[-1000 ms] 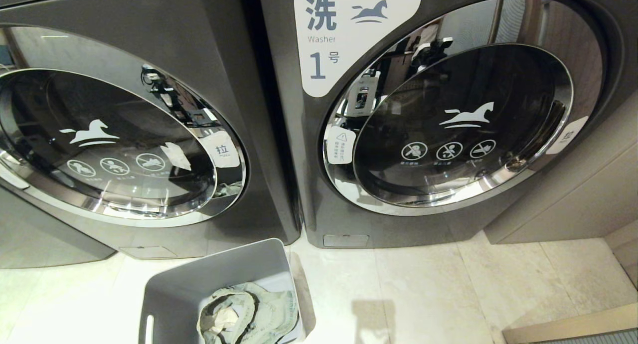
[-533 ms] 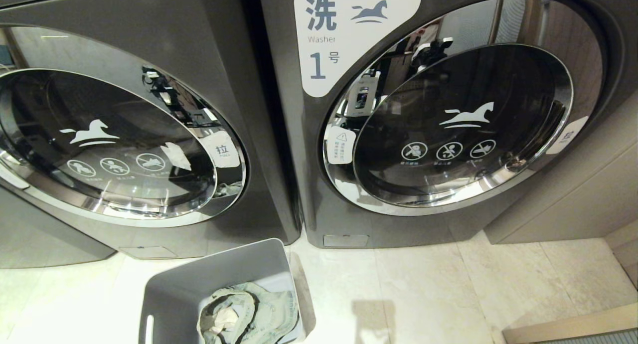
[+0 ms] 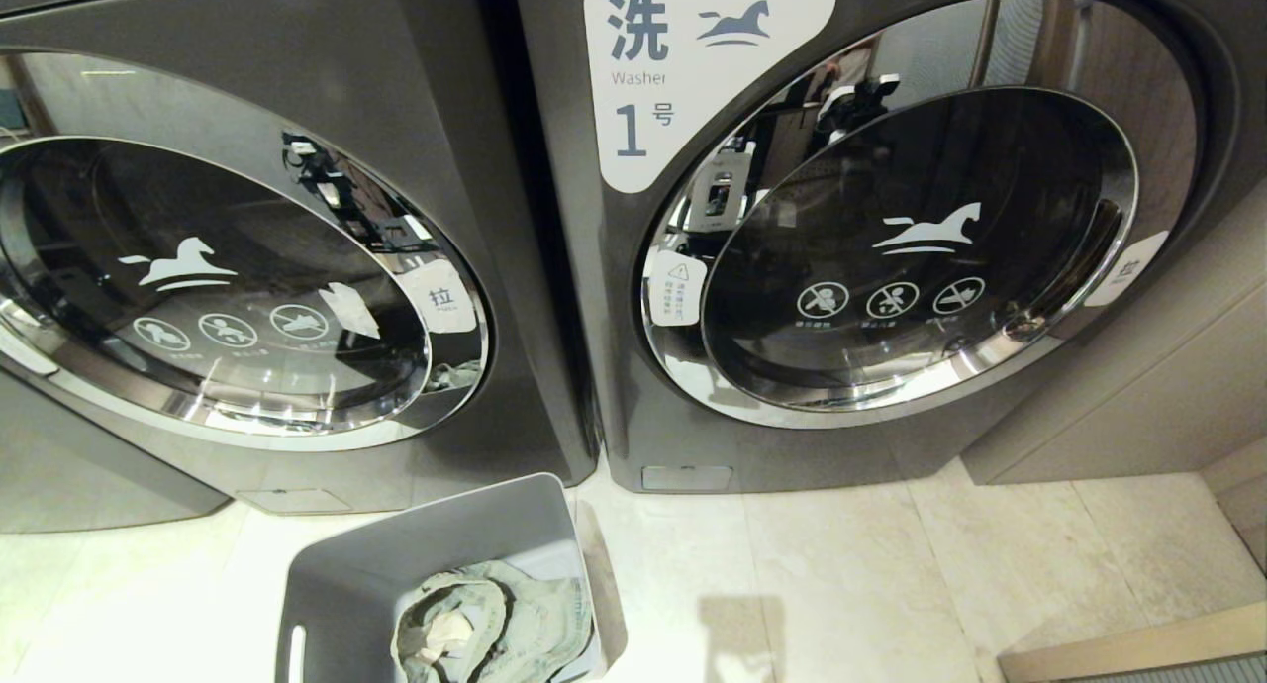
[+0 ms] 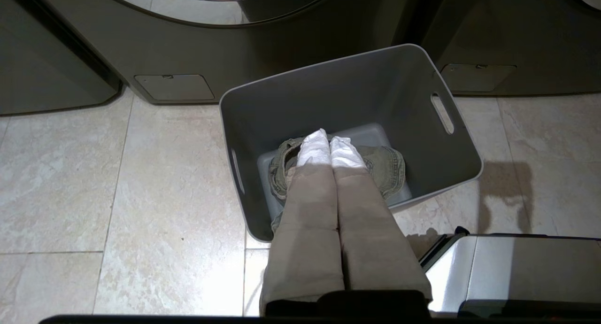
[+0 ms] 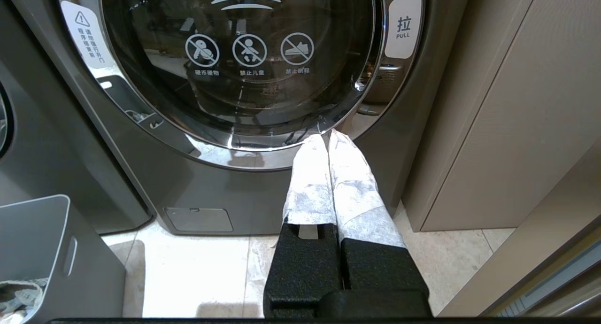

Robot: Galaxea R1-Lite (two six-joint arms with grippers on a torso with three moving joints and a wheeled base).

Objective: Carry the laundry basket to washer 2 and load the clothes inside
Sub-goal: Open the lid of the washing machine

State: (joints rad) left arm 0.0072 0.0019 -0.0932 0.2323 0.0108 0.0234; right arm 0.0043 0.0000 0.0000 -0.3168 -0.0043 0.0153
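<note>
The grey laundry basket [image 3: 436, 544] stands on the tiled floor before the gap between two dark grey washers. The clothes [image 3: 495, 624], a grey-green denim bundle, lie in its bottom. In the left wrist view my left gripper [image 4: 330, 143] hangs shut and empty above the basket [image 4: 357, 94], its tips over the clothes [image 4: 392, 166]. The right-hand washer bears a label "1" [image 3: 693, 79]. The left-hand washer [image 3: 327, 79] shows no number here; its round glass door is shut. My right gripper [image 5: 327, 138] is shut and empty, level with the lower rim of washer 1's door. Neither gripper shows in the head view.
A beige cabinet panel [image 5: 516, 127] stands right of washer 1. A white part of my base [image 4: 516, 267] sits at the near right of the basket in the left wrist view. A "PULL" tag [image 5: 403, 26] marks the right edge of washer 1's door. Pale floor tiles [image 3: 891, 584] spread in front.
</note>
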